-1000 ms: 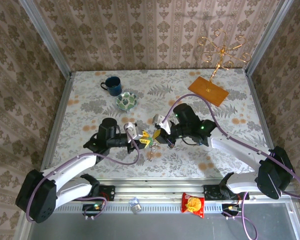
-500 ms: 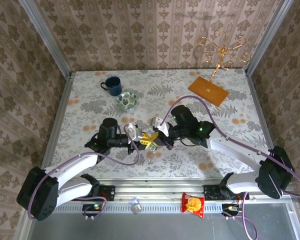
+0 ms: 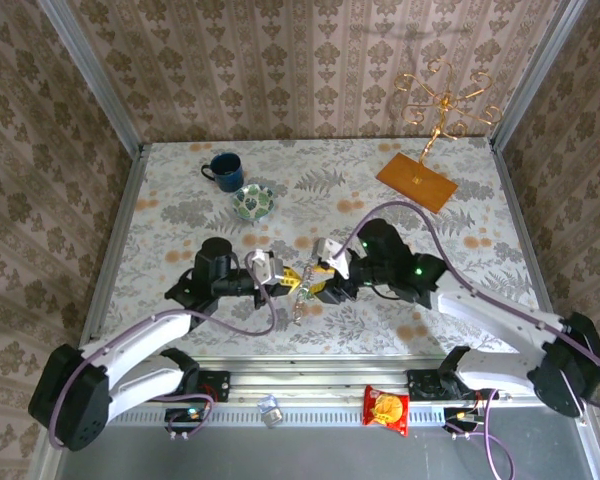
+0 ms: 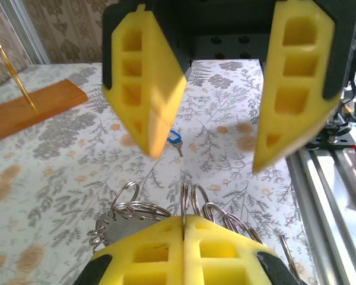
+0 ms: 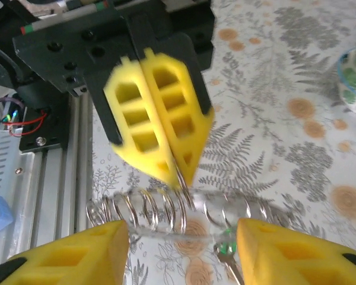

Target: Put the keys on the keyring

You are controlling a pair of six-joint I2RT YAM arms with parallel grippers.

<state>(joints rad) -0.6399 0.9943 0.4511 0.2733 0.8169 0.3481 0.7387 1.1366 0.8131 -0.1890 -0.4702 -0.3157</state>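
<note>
The keyring (image 4: pixel 143 209) is a bunch of linked silvery wire rings with a small metal plate. My left gripper (image 4: pixel 184 218) is shut on one of its rings, and from the right wrist its yellow fingers (image 5: pixel 160 124) pinch that ring (image 5: pixel 181 178) from above. My right gripper (image 5: pixel 181 228) stands open, a finger on each side of the row of rings, touching none. In the top view both grippers, left (image 3: pixel 286 281) and right (image 3: pixel 318 280), meet above the table's front middle. A green-tagged key (image 5: pixel 227 250) hangs by the rings. A blue-tagged key (image 4: pixel 174 138) lies on the table beyond.
A blue mug (image 3: pixel 223 170) and a green-patterned bowl (image 3: pixel 252 202) stand at the back left. A gold wire stand on a wooden base (image 3: pixel 417 180) sits at the back right. The metal rail (image 3: pixel 310 400) at the front edge carries a red snack packet (image 3: pixel 386 408).
My right gripper has opened and let go of the rings, drawing slightly right. My left gripper has closed on a ring and now holds the bunch alone.
</note>
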